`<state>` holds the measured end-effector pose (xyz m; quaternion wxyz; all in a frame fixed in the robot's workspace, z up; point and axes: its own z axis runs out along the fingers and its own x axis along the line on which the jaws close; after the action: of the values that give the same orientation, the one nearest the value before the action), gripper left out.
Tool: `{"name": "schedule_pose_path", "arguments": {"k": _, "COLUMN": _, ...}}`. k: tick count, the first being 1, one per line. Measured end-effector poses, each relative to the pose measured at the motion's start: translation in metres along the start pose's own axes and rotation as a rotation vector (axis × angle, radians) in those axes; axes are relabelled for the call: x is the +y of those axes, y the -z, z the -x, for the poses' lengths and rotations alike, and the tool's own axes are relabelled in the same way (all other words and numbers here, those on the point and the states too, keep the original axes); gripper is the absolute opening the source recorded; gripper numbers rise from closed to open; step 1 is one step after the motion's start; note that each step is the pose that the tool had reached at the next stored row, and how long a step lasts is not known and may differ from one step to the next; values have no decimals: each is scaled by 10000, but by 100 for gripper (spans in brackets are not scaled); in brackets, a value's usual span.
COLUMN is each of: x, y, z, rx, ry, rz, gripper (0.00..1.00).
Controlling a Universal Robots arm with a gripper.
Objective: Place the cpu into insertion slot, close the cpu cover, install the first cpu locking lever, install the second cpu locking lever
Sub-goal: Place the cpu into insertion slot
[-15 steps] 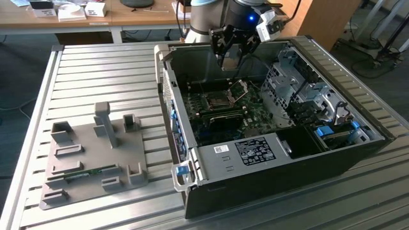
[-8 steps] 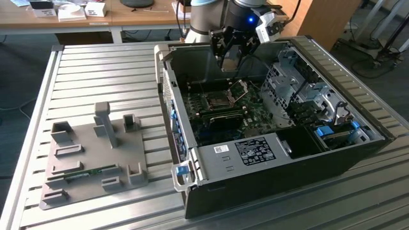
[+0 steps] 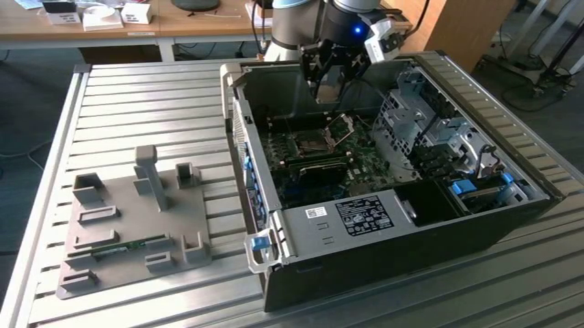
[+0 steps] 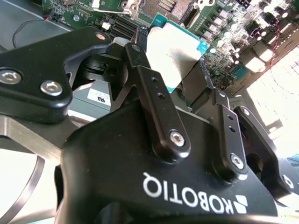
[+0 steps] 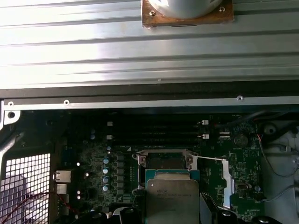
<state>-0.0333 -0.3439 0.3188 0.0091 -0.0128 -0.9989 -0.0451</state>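
Fingers [image 4: 153, 95] clasp cpu [image 4: 172, 52], insertion slot [image 5: 166, 161] — half hidden

My pincer [image 4: 172, 58] is glossy black: jointed links [image 4: 156, 100], silver screws [image 4: 176, 137], white lettering [image 4: 191, 198]. My arm [image 3: 288, 24] is silvery-grey, with one blue light [image 3: 356, 31].

Even daylight fills the exterior view, leaving the slatted counter [image 3: 137, 102] pale and flat while the inside of the computer case [image 3: 383, 253] lies in deeper shade. In the second wrist view, hard light burns part of the circuit board [image 4: 219, 28] white, bleaches the cpu [image 4: 173, 51] top, and leaves a soft sheen on the black gripper [image 4: 169, 60]. In the first wrist view the counter glares nearly white against the dim case interior.
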Motion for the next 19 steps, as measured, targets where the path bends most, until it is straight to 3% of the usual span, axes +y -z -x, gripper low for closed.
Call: {"name": "schedule_pose_path", "arguments": {"k": 19, "x": -3, "y": -38, "z": -1, "rx": -1, "ry": 0, "rz": 1, "gripper": 54}}
